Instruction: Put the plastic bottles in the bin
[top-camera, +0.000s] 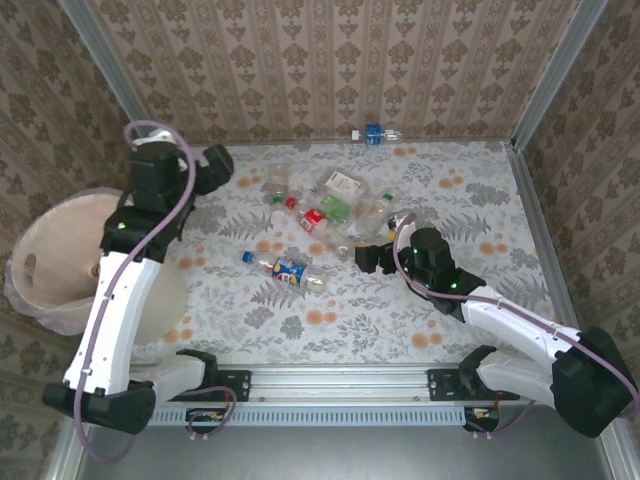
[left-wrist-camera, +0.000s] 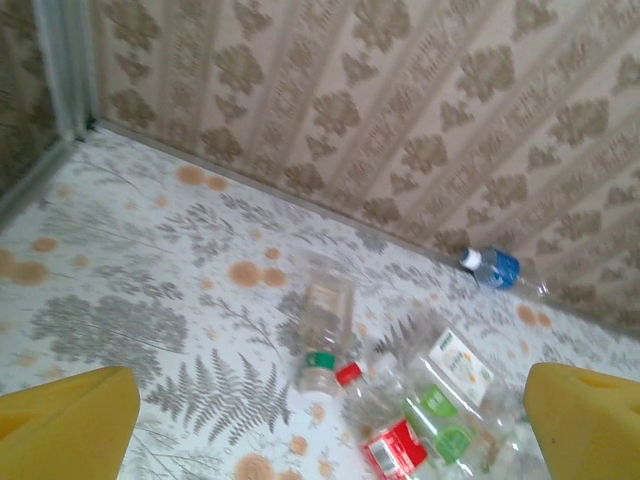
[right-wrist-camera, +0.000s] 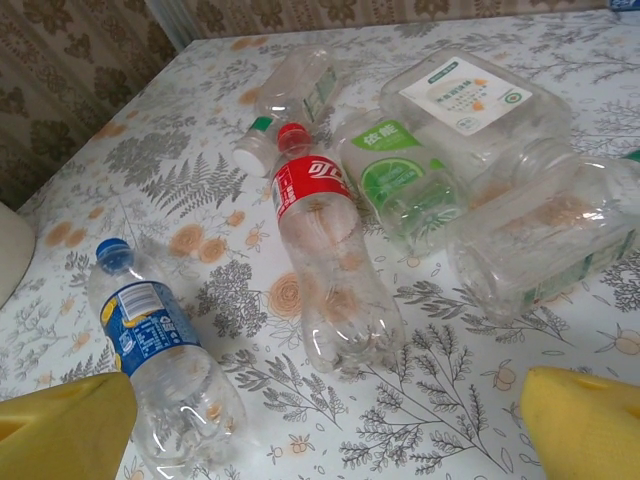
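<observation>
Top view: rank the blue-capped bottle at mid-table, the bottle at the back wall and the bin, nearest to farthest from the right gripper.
From the right gripper:
1. Blue-capped bottle, just left.
2. Back-wall bottle, far side.
3. Bin, far left.

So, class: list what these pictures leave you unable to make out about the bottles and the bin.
- Top view: the left arm covers part of the bin, so its contents are unclear.
- Top view: the pile of bottles overlaps too much to count.
- Left wrist view: the red-label bottle is cut by the bottom edge.
- Right wrist view: the clear bottle on the right runs off the edge.
</observation>
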